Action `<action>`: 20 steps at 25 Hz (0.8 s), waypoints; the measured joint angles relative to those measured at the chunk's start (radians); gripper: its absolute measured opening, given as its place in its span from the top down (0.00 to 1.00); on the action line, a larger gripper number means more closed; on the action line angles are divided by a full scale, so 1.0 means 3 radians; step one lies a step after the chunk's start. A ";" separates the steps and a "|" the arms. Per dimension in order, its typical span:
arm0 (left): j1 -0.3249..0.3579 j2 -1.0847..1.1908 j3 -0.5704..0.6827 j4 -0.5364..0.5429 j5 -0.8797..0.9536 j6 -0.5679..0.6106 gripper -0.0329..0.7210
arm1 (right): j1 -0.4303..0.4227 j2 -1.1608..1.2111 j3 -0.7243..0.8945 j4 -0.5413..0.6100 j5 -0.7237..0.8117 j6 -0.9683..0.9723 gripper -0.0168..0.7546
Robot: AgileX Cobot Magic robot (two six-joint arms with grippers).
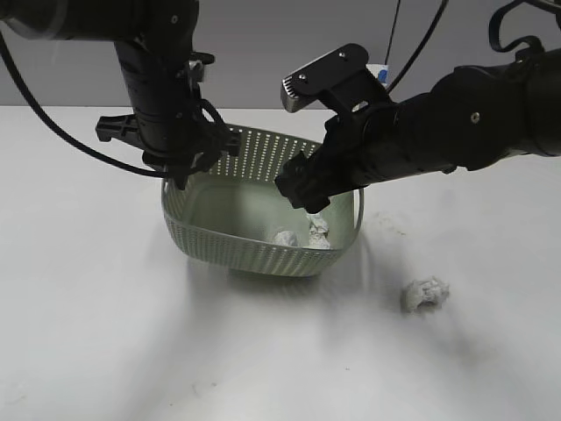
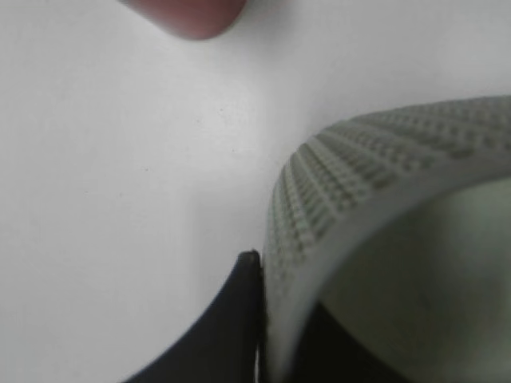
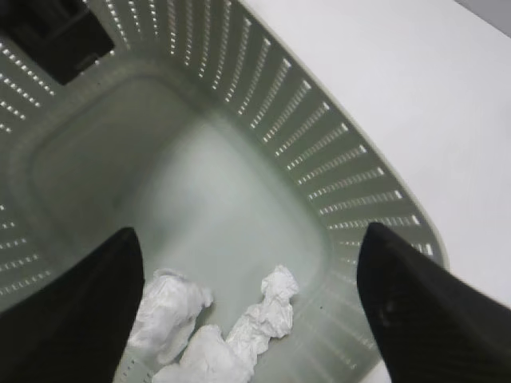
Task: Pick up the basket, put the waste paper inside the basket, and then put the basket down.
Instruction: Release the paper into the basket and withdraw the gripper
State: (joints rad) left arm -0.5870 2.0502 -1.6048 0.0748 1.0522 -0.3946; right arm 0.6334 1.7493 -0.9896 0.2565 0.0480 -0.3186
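Note:
The pale green basket (image 1: pixel 254 250) hangs tilted just above the white table, with a shadow under it. My left gripper (image 1: pixel 188 167) is shut on its far left wall. In the left wrist view the jaws (image 2: pixel 259 319) pinch the perforated basket wall (image 2: pixel 351 159). My right gripper (image 1: pixel 302 197) is open and empty over the basket's inside. In the right wrist view its fingers (image 3: pixel 251 235) frame two waste paper wads (image 3: pixel 172 307) (image 3: pixel 267 307) on the basket floor (image 3: pixel 263 104). These wads also show in the exterior view (image 1: pixel 302 235). A third wad (image 1: pixel 425 295) lies on the table to the basket's right.
A white-and-blue carton (image 1: pixel 379 74) stands at the back, mostly hidden behind the right arm. A blurred reddish thing (image 2: pixel 188 16) shows at the top edge of the left wrist view. The white table (image 1: pixel 88 333) spreads to the front and left.

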 joint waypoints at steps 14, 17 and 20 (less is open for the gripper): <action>0.0000 0.0000 0.0000 0.0033 0.0096 0.0000 0.96 | -0.0392 -0.0491 0.0020 -0.0392 0.1260 0.0666 0.19; 0.0000 0.0000 0.0000 0.0059 0.0104 0.0000 0.96 | -0.0551 -0.0495 0.0183 -0.0429 0.1310 0.0733 0.21; 0.0000 0.0000 0.0000 0.0062 0.0104 0.0000 0.96 | -0.0576 -0.0438 0.0453 -0.0446 0.1249 0.0740 0.21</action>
State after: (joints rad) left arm -0.5870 2.0502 -1.6048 0.0934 1.0835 -0.3946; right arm 0.4606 1.6179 -0.8536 0.1227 0.4227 -0.0966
